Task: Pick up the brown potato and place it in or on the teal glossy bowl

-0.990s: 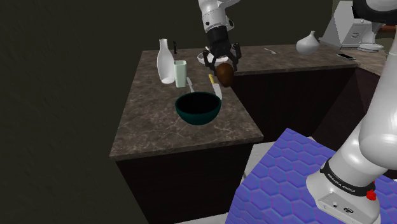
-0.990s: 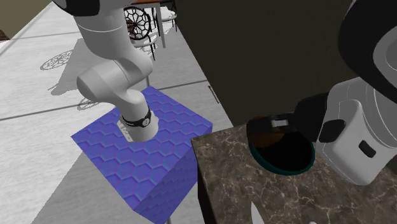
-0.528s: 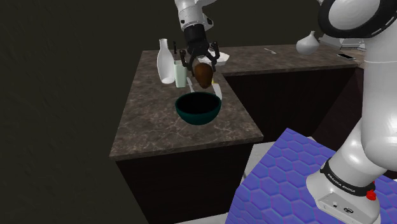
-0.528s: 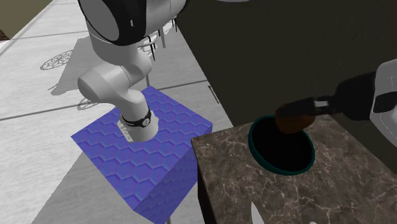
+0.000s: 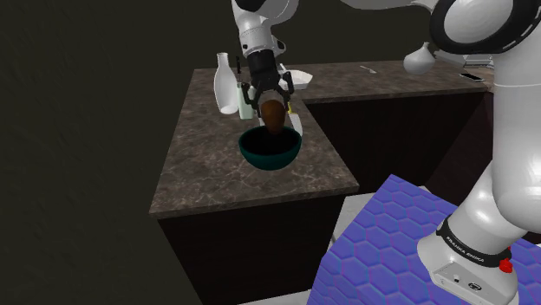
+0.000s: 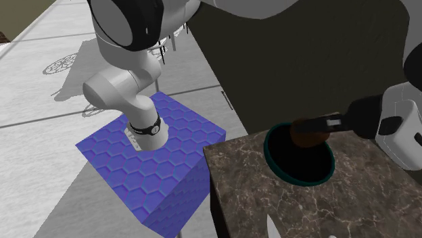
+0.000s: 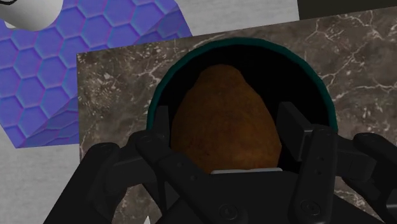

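Observation:
The brown potato (image 5: 274, 115) hangs just above the dark teal bowl (image 5: 270, 152), partly dipping below its rim line in the shoulder view. My gripper (image 5: 273, 107) is shut on it, pointing down from above. The wrist view has the potato (image 7: 224, 95) clasped between both black fingers (image 7: 164, 122), with the bowl's teal rim (image 7: 242, 42) ringing it and the dark bowl interior behind. From the second exterior view, the potato (image 6: 308, 134) sits over the bowl's (image 6: 283, 168) far side, held by the gripper (image 6: 316, 126).
The bowl stands on a brown marble counter (image 5: 217, 173) near its front corner. Behind it are a white bottle (image 5: 225, 81), a pale cup (image 5: 246, 100), a utensil (image 5: 296, 120) and a white plate (image 5: 300, 78). The blue hexagon-patterned stand (image 5: 390, 247) lies below the counter's edge.
The gripper carried the potato toward the shoulder view's left, from beside the plate to over the bowl, then lowered it closer to the bowl. It stays shut on the potato.

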